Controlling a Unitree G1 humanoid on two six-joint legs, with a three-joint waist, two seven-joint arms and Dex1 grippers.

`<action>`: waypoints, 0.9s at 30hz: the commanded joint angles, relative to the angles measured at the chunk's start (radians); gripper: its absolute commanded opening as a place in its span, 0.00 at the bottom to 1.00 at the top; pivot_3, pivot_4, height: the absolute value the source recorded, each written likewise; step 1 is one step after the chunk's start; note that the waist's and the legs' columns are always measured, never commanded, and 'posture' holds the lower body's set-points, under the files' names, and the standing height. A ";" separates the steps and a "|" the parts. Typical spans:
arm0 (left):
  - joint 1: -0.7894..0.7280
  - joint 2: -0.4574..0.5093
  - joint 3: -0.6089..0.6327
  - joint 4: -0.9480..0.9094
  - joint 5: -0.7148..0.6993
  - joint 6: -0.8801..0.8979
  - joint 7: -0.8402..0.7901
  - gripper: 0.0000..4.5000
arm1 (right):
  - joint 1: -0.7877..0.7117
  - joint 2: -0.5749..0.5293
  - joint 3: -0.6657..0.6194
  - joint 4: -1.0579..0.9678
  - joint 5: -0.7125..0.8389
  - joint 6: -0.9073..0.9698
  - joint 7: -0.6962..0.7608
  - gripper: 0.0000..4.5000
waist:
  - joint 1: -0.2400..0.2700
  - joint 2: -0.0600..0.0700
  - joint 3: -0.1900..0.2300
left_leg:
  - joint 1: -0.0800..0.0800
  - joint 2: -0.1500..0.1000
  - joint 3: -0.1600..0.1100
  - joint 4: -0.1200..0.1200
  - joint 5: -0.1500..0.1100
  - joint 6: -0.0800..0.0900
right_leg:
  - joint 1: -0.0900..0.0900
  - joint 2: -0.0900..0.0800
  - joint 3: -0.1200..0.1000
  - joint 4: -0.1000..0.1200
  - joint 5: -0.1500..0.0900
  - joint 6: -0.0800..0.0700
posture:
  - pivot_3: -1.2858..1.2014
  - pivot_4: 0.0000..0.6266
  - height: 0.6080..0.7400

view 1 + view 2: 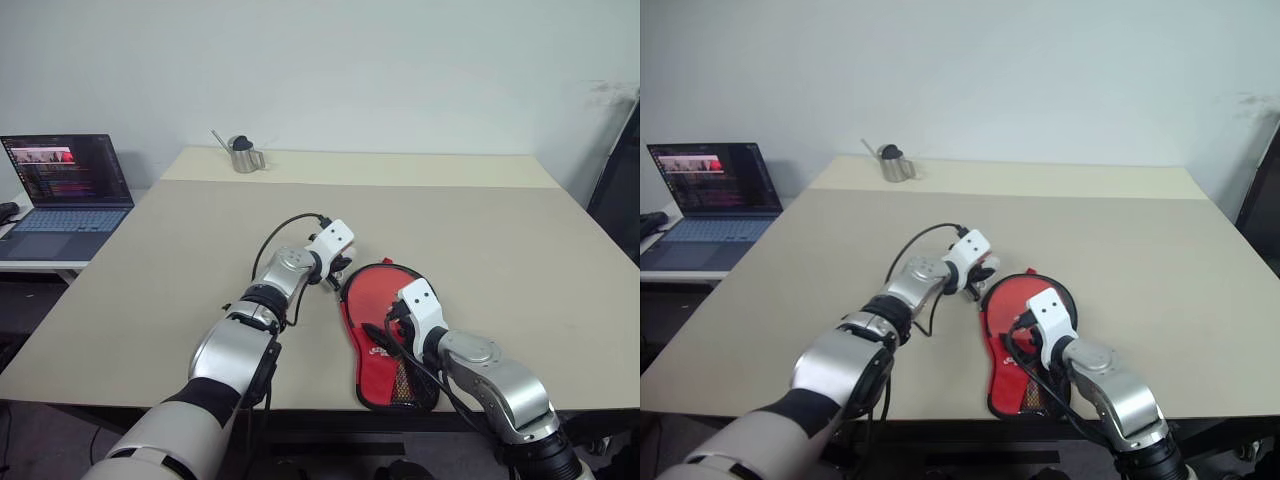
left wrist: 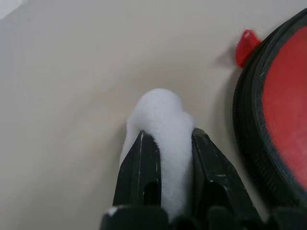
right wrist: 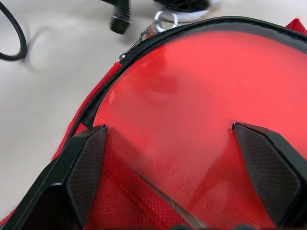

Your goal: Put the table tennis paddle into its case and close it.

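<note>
A red case (image 1: 385, 335) lies near the front edge of a beige table (image 1: 480, 240), its round end pointing away from the robot and its narrow, mesh-pocketed end toward the table's near edge. The table tennis paddle (image 3: 201, 120) sits inside the case, its smooth red face showing in the right wrist view within the black zip edging, which stands partly unzipped along the left side. The right gripper (image 3: 177, 158) hovers just above the red face with its two black fingers spread wide, one at each side. The left gripper (image 2: 168, 158) reaches in at the case's far left rim, its fingers pressed together on a white tab (image 2: 165, 129) (apparently the zip pull, with a metal ring (image 3: 165, 19) seen beside the zip's end). A small red loop (image 2: 247, 43) juts from the rim nearby. At the table's far left stands a metal pitcher (image 1: 243, 155); a laptop (image 1: 65, 195) sits open on a side desk further left.
</note>
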 commanded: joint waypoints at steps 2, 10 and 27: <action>-0.063 -0.029 0.000 0.009 0.027 -0.041 0.057 0.09 | 0.030 0.006 0.008 0.035 -0.001 0.039 0.002 1.00 | -0.001 0.000 0.000 | 0.000 0.000 0.000 0.000 0.000 0.000 | 0.000 0.000 0.000 0.000 0.000 0.000 | 0.52 0.24 1.00; -0.129 -0.100 -0.005 0.029 0.078 -0.082 0.184 0.09 | 0.061 0.024 0.000 0.017 0.003 0.059 -0.012 1.00 | 0.001 0.000 0.000 | 0.000 -0.001 0.000 0.000 0.000 0.000 | 0.000 0.000 0.000 0.000 0.001 0.001 | 0.52 0.24 1.00; -0.251 -0.190 -0.055 0.047 0.225 -0.146 0.407 0.09 | 0.154 0.087 0.013 -0.101 0.008 0.141 -0.086 1.00 | 0.001 0.000 0.000 | -0.003 -0.001 -0.001 -0.001 0.000 -0.001 | 0.001 -0.001 0.000 -0.010 0.001 0.003 | 0.52 0.24 1.00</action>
